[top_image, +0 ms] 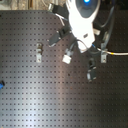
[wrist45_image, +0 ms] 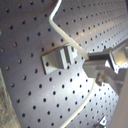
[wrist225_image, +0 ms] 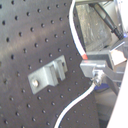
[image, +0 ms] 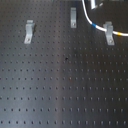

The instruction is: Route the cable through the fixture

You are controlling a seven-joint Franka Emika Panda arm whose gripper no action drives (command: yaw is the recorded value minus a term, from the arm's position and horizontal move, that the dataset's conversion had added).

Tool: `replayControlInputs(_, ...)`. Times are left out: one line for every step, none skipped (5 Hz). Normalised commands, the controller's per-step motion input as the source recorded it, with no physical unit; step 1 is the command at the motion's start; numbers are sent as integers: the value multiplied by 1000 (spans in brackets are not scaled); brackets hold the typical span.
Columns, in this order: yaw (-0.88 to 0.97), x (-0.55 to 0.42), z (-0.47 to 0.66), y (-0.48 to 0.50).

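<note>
We see three small metal clips standing on the desk [image: 60, 95], which is a dark board full of little holes. In the first exterior view the white cable [image: 89, 20] comes down from the top and runs to the clip [image: 109, 33] on the first exterior view's right, with a blue band just before it and a yellow band just past it. We think it passes that clip, but we cannot tell for sure. The middle clip [image: 73, 17] and the far clip [image: 29, 31] on the first exterior view's left have no cable in them, so most of the job is left.

In both wrist views the fingers [wrist225_image: 92, 66] look closed on the cable, close beside a clip [wrist225_image: 48, 76].

We cannot see much of the room past the board
</note>
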Motion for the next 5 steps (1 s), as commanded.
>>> replayControlInputs(466,-249,385,205)
replayControlInputs(440,-156,406,337)
replayControlInputs(434,-66,420,323)
replayControlInputs(520,1,308,34)
replayControlInputs(0,-85,78,-193)
